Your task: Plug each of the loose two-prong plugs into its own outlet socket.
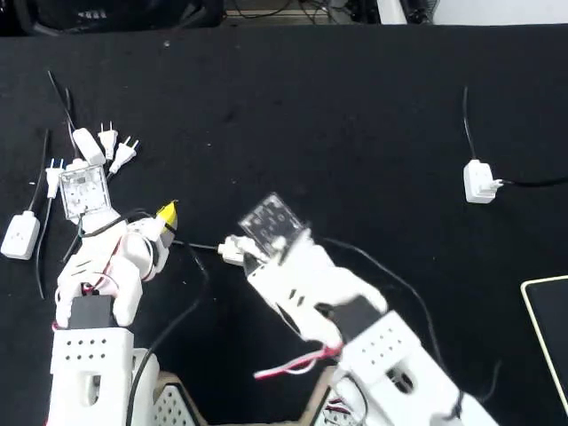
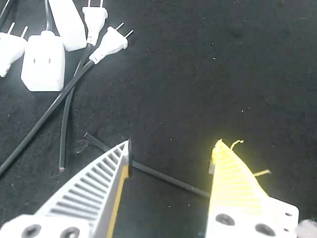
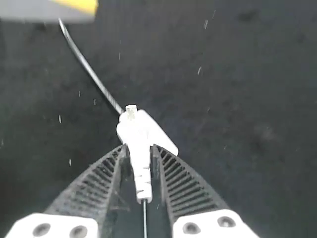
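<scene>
Near the table's middle, the right gripper (image 3: 140, 151) is clamping a white two-prong plug (image 3: 141, 130) between its closed fingers, and a white socket's black cord (image 3: 89, 69) is trailing off toward the left gripper (image 2: 171, 157). That one is hanging partly open over the black table (image 1: 355, 106), gripping nothing (the cord is lying on the surface between its fingers). Beyond it, one loose plug (image 2: 111, 43) and a second plug (image 2: 94, 17) are lying just beside a white outlet socket (image 2: 43, 62). Another socket (image 1: 479, 182) is sitting well apart at the right.
</scene>
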